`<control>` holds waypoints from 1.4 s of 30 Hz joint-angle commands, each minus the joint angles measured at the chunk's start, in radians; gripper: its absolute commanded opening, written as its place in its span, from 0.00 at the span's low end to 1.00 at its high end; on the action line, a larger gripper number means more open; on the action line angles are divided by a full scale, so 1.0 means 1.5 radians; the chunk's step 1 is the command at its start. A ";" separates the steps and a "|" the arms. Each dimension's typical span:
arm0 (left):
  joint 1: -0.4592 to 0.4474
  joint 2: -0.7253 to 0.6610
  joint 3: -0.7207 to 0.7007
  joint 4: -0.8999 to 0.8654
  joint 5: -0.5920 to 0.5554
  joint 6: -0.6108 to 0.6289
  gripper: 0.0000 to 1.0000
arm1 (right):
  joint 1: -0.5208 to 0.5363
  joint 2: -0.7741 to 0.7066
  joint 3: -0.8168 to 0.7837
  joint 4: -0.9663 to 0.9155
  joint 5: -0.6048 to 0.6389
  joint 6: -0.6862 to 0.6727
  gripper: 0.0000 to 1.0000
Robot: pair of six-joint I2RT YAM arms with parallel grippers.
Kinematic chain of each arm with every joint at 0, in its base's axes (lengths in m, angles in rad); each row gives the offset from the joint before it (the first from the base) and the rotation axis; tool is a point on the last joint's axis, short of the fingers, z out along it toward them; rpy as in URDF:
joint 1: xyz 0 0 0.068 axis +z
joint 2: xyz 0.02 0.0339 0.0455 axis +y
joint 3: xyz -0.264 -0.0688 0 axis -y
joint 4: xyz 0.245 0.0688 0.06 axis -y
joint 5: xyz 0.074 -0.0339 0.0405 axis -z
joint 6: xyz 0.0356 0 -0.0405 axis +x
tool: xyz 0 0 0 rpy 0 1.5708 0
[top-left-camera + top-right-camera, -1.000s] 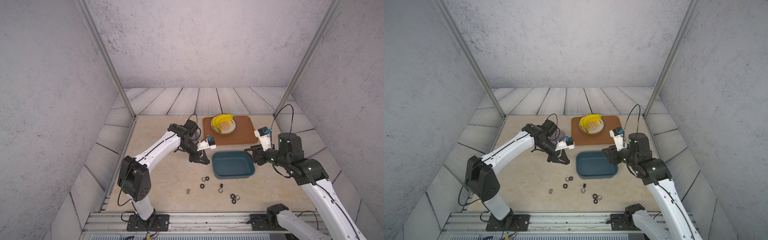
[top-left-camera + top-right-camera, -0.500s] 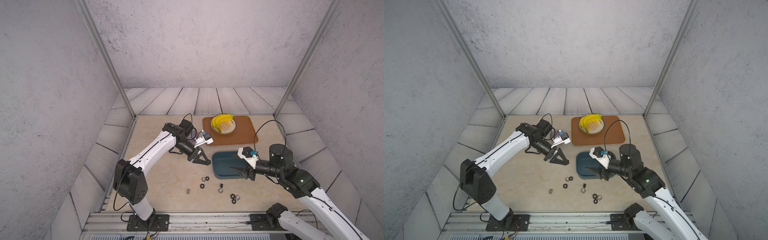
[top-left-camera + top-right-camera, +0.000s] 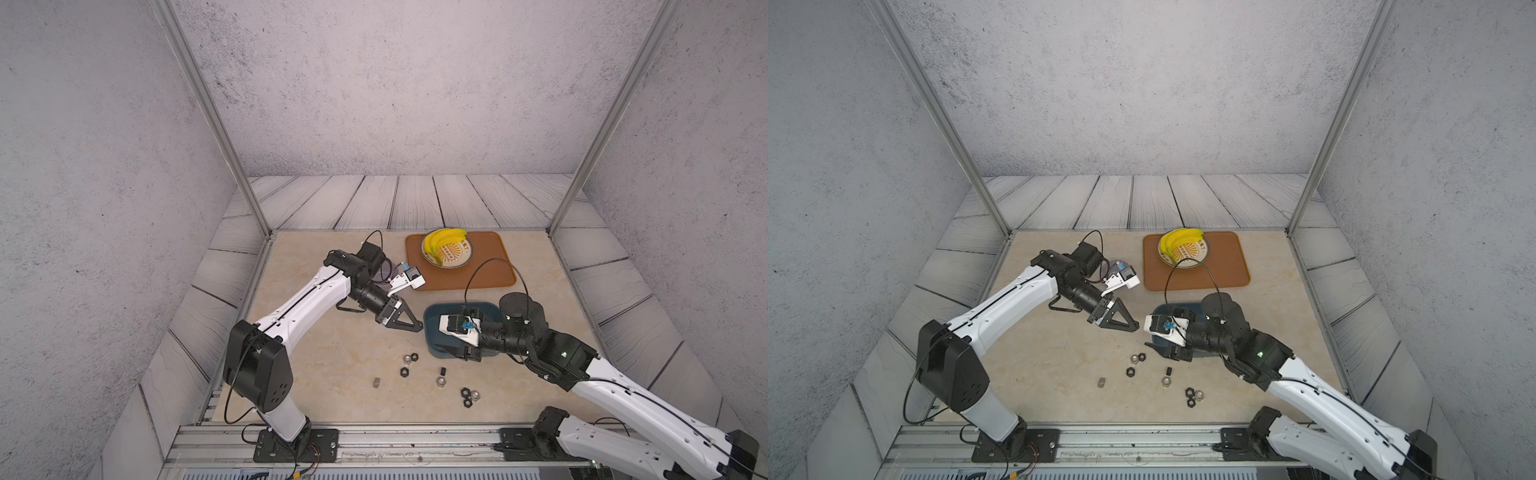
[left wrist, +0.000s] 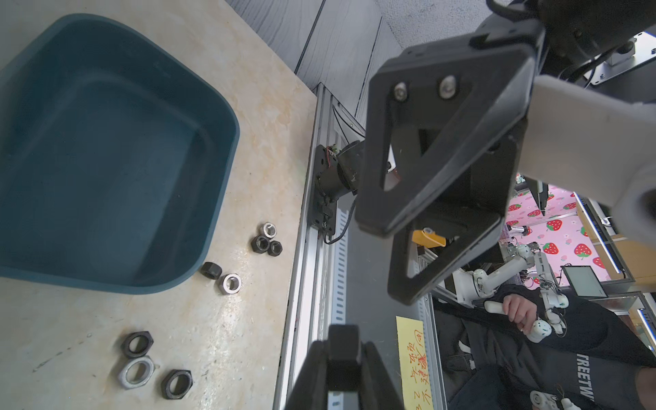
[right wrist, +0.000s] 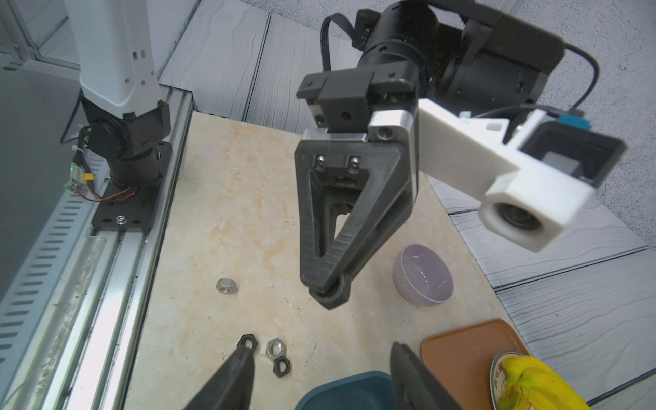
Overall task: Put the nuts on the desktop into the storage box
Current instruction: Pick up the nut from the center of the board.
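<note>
Several black and silver nuts (image 3: 441,380) (image 3: 1131,371) lie scattered on the beige desktop (image 3: 332,357), in front of the teal storage box (image 3: 432,316) (image 4: 227,142). My left gripper (image 3: 417,328) (image 4: 342,362) hangs just left of the box, shut on a black nut (image 5: 332,294) (image 4: 342,337). My right gripper (image 5: 319,349) (image 3: 457,354) is open, high over the box's near-left corner (image 5: 348,390). Its fingertips (image 5: 245,353) are well above the nuts on the desktop. The right arm hides much of the box in both top views.
A lilac bowl (image 5: 422,277) stands behind the left arm. An orange-brown tray (image 3: 494,274) at the back carries a plate of bananas (image 3: 446,249). The metal rail (image 3: 374,440) runs along the front edge, and frame posts stand at the back corners.
My right arm has swung from the box's right end leftward and forward, at about the same height, and its jaws have widened. The left gripper has drifted slightly toward the box, still shut.
</note>
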 commanded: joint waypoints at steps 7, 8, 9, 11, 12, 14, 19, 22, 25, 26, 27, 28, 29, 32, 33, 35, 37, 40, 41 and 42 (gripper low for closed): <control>0.005 -0.013 -0.002 0.001 0.025 -0.006 0.08 | 0.068 0.059 0.026 0.057 0.150 -0.021 0.58; 0.005 -0.013 -0.002 0.002 0.026 -0.006 0.08 | 0.073 0.061 0.027 0.054 0.158 -0.025 0.57; 0.005 -0.013 -0.003 0.002 0.026 -0.007 0.08 | 0.076 0.063 0.026 0.053 0.164 -0.026 0.56; 0.006 -0.013 -0.005 0.004 0.027 -0.007 0.08 | 0.081 0.064 0.027 0.054 0.173 -0.026 0.53; 0.006 -0.013 -0.005 0.004 0.029 -0.008 0.08 | 0.083 0.065 0.029 0.055 0.177 -0.025 0.50; 0.006 -0.011 -0.005 0.005 0.032 -0.009 0.08 | 0.087 0.070 0.033 0.055 0.187 -0.024 0.45; 0.006 -0.009 -0.006 0.008 0.038 -0.009 0.08 | 0.097 0.084 0.055 0.039 0.207 -0.012 0.39; 0.006 -0.010 -0.009 0.010 0.038 -0.010 0.08 | 0.104 0.093 0.062 0.033 0.217 -0.012 0.37; 0.007 -0.012 -0.009 0.012 0.041 -0.012 0.08 | 0.110 0.101 0.064 0.039 0.232 -0.010 0.27; 0.007 -0.012 -0.010 0.011 0.040 -0.013 0.08 | 0.111 0.104 0.065 0.041 0.236 -0.010 0.25; 0.007 -0.013 -0.011 0.013 0.039 -0.014 0.08 | 0.112 0.105 0.066 0.043 0.241 -0.006 0.24; 0.007 -0.013 -0.013 0.016 0.037 -0.018 0.09 | 0.113 0.106 0.067 0.043 0.242 -0.005 0.20; 0.008 -0.013 -0.013 0.019 0.037 -0.020 0.09 | 0.113 0.107 0.069 0.042 0.244 -0.004 0.17; 0.010 -0.013 -0.016 0.025 0.040 -0.029 0.12 | 0.113 0.110 0.070 0.043 0.251 0.004 0.11; 0.011 -0.012 -0.017 0.025 0.042 -0.029 0.13 | 0.113 0.111 0.070 0.039 0.254 0.007 0.10; 0.013 -0.013 -0.018 0.028 0.044 -0.031 0.20 | 0.114 0.114 0.073 0.031 0.265 0.017 0.10; 0.018 -0.015 -0.024 0.042 0.047 -0.049 0.35 | 0.113 0.118 0.073 0.027 0.297 0.051 0.09; 0.036 -0.022 -0.039 0.069 0.064 -0.076 0.53 | 0.114 0.125 0.074 0.014 0.342 0.092 0.09; 0.042 -0.023 -0.044 0.079 0.066 -0.087 0.66 | 0.112 0.128 0.076 0.004 0.351 0.100 0.09; 0.052 -0.026 -0.049 0.089 0.069 -0.097 0.77 | 0.113 0.133 0.080 -0.009 0.363 0.113 0.09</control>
